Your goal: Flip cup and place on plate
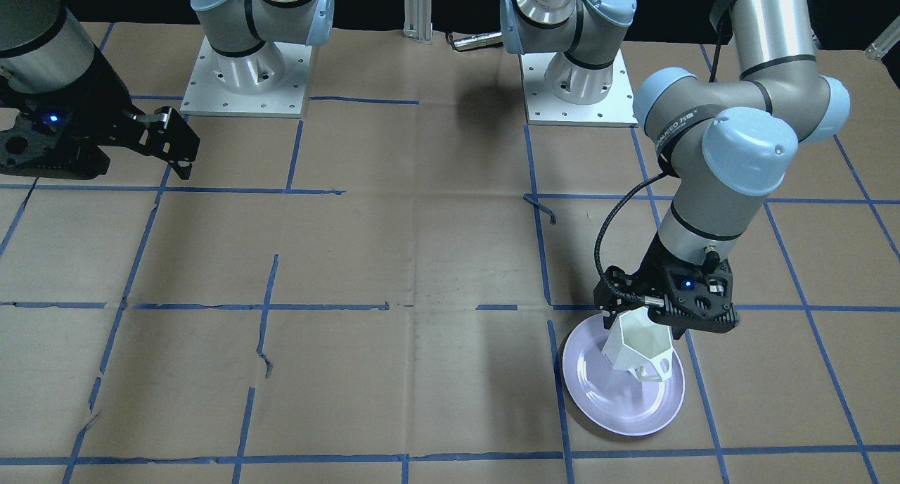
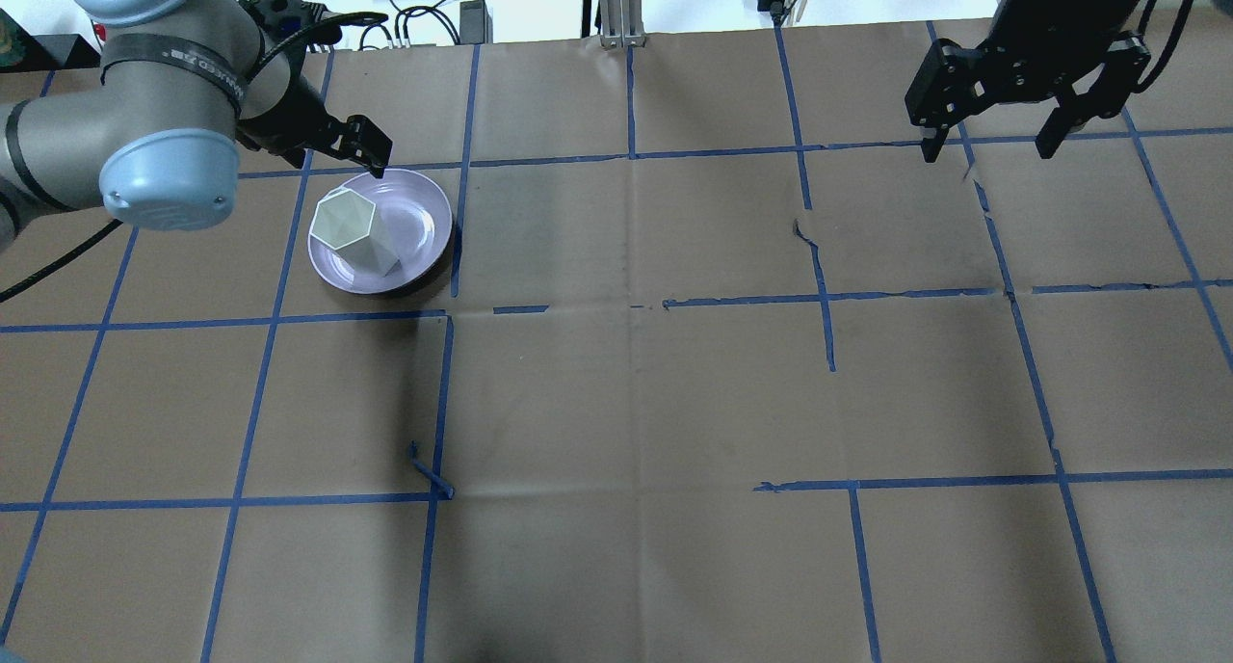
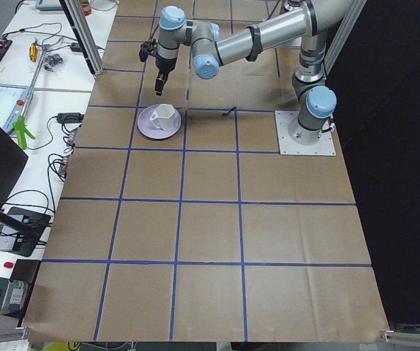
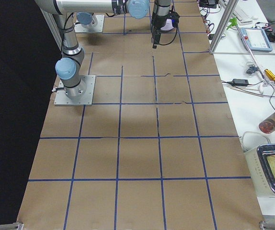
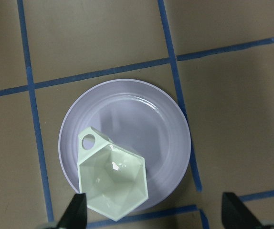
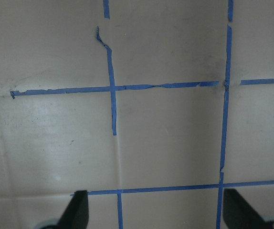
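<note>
Pretty sure I'm at the tail end of this one. The cup (image 5: 113, 183) is standing on the plate (image 5: 142, 114) with its hexagonal mouth facing up, so by my read both the flip and the placing are done. It sits off-centre, close to one rim of the plate rather than in the middle, handle pointing out toward the plate's rim.

My left gripper (image 5: 157, 212) hangs right above it with the fingers spread wide and nothing pinched. Both fingers are well above the cup's rim, not touching it.

So the next move, as I see it, is just backing out: lift straight up so the fingers don't clip the rim and tip the cup or drag it off the plate. It tapers to a narrow base, so I'd guess it knocks over easily.

Contents: the cup is empty inside, just bare white facets. The plate carries the cup and nothing else.

My right gripper (image 2: 992, 147) is well apart over bare bench (image 2: 626, 403), fingers spread, holding nothing.
</note>
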